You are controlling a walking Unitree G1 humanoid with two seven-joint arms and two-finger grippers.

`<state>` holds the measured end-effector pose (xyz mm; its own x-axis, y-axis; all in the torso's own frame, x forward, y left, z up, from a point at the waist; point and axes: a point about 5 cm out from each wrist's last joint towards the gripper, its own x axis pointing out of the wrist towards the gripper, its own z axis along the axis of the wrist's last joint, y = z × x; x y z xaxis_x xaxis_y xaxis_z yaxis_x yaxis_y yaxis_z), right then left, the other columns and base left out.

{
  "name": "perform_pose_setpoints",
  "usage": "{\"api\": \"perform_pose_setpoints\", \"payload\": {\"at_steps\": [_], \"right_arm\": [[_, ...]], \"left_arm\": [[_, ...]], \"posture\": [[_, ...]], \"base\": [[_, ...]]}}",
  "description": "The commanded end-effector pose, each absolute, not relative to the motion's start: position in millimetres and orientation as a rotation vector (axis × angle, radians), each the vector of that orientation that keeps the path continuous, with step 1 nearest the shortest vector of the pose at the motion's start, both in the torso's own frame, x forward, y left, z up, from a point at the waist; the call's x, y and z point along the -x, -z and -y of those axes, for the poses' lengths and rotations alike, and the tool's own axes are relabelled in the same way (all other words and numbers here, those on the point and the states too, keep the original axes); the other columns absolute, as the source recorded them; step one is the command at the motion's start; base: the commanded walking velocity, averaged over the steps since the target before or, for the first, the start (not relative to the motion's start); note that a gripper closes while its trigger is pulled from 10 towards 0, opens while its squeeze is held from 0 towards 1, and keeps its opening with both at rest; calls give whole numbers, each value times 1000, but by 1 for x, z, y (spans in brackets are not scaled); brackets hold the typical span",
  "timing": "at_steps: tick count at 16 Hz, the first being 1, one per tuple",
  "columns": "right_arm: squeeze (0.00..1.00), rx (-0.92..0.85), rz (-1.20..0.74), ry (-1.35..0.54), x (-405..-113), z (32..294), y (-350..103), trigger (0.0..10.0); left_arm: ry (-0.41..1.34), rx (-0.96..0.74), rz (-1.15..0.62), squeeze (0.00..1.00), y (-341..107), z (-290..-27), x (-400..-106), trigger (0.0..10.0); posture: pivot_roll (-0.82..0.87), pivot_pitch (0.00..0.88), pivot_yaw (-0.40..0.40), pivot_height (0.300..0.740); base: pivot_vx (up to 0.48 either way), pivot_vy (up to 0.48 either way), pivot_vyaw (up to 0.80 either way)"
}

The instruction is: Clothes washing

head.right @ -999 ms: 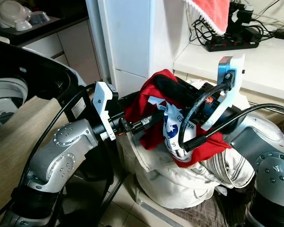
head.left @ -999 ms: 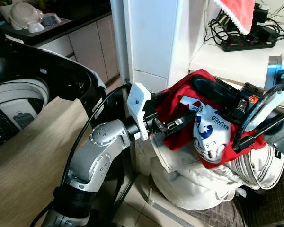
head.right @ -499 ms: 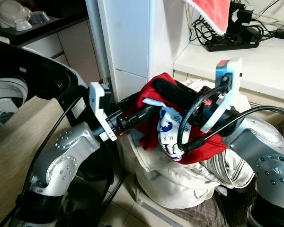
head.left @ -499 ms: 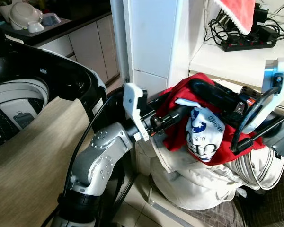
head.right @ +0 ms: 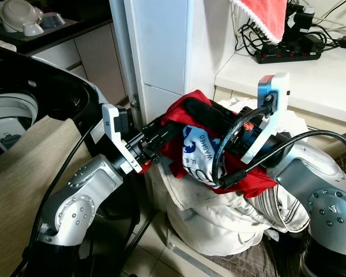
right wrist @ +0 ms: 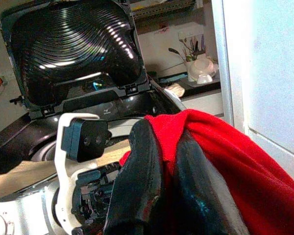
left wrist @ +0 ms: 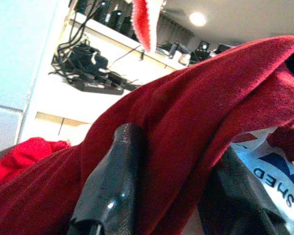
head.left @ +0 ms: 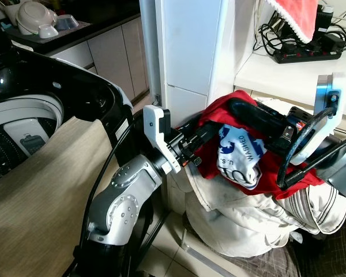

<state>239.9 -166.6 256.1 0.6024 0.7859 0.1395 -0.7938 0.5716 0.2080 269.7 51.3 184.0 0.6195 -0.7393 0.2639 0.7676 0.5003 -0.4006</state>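
A red shirt with a white and blue print hangs between my two grippers above a heap of white laundry. My left gripper reaches in from the washer side and is open around the shirt's near edge; in the left wrist view red cloth runs between its fingers. My right gripper is shut on the shirt's top fold, the cloth pinched between its fingers. The washing machine stands open at the left, its lid raised.
A beige cloth drapes over the washer's front. A white cabinet column stands right behind the shirt. A shelf holds a power strip with cables, and a red towel hangs above. Striped fabric lies at the right.
My left arm has drawn back towards the washer, pulling the shirt's edge leftwards; the print has bunched and slid left. The head view has shifted slightly.
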Motion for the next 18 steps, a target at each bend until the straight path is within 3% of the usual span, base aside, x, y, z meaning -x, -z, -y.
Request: {"api": "perform_pose_setpoints", "payload": {"at_steps": [1, 13, 15, 16, 17, 18], "right_arm": [[0, -247, 57, -945, -237, 165, -261, 0], [0, -246, 54, -941, -236, 163, -261, 0], [0, -245, 54, -940, -237, 163, -261, 0], [0, -244, 54, -937, -237, 163, -261, 0], [0, -246, 54, -937, -237, 163, -261, 0], [0, -246, 54, -934, -238, 163, -261, 0]], "left_arm": [[881, 515, 64, 0, -186, -56, -269, 0], [872, 368, -130, 0, -163, -58, -256, 0], [813, 294, -47, 0, -169, -64, -261, 0], [790, 269, 7, 353, -173, -66, -264, 0], [762, 261, 12, 616, -175, -67, -268, 0], [744, 300, 7, 529, -176, -66, -271, 0]], "posture": [[-108, 0, 53, 740], [-114, 0, 58, 740], [-110, 0, 57, 740], [-111, 0, 58, 740], [-110, 0, 59, 740], [-112, 0, 60, 740]], "base": [[0, 0, 0], [0, 0, 0], [0, 0, 0], [0, 0, 0], [0, 0, 0], [0, 0, 0]]}}
